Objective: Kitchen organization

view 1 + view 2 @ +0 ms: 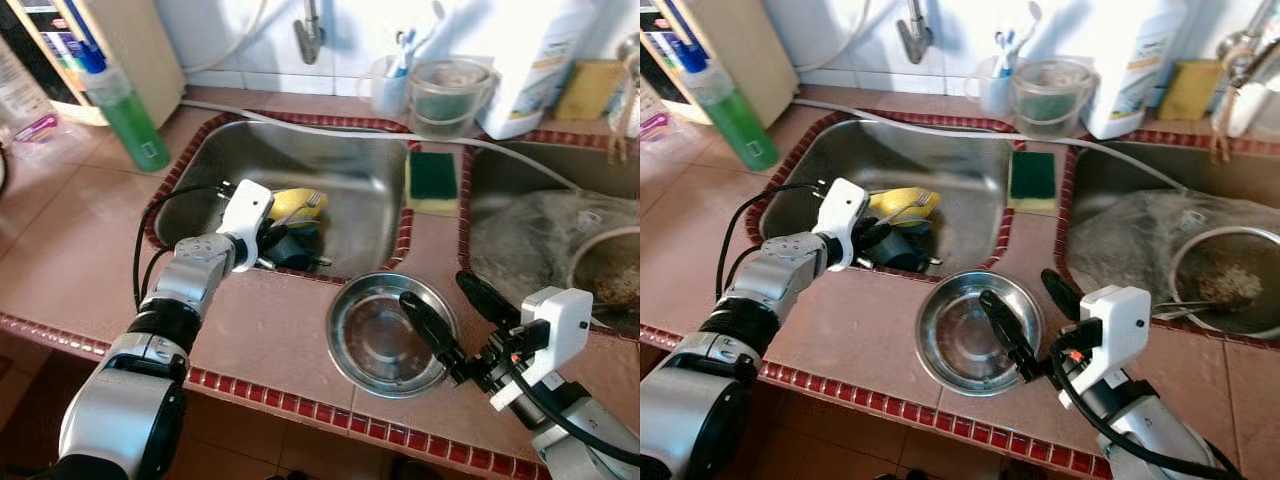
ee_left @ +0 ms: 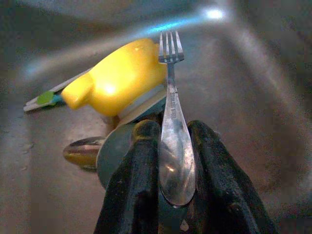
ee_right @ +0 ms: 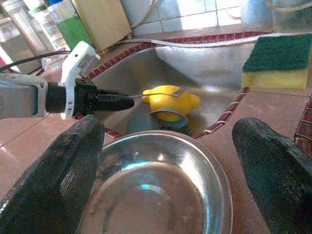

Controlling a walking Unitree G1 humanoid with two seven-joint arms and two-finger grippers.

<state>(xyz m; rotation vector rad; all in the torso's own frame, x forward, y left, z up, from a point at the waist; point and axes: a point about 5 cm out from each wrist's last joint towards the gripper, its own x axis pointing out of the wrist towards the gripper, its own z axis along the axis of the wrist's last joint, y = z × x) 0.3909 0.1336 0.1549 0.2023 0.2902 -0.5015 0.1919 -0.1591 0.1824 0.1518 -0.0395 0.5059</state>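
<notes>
Gripping a fork (image 2: 171, 122) by its handle, left claw (image 2: 168, 161), above sink (image 1: 350, 170)

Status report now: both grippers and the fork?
Left gripper shut on fork, above sink. Right gripper open over steel bowl. Yellow cup under fork.

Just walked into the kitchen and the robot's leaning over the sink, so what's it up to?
The left gripper is shut on a metal fork, holding it over the left sink basin above a yellow cup lying there. The right gripper is open, one finger over and the other past the rim of a steel bowl that sits on the tiled counter in front of the sinks. A green-and-yellow sponge rests on the divider between the basins.
</notes>
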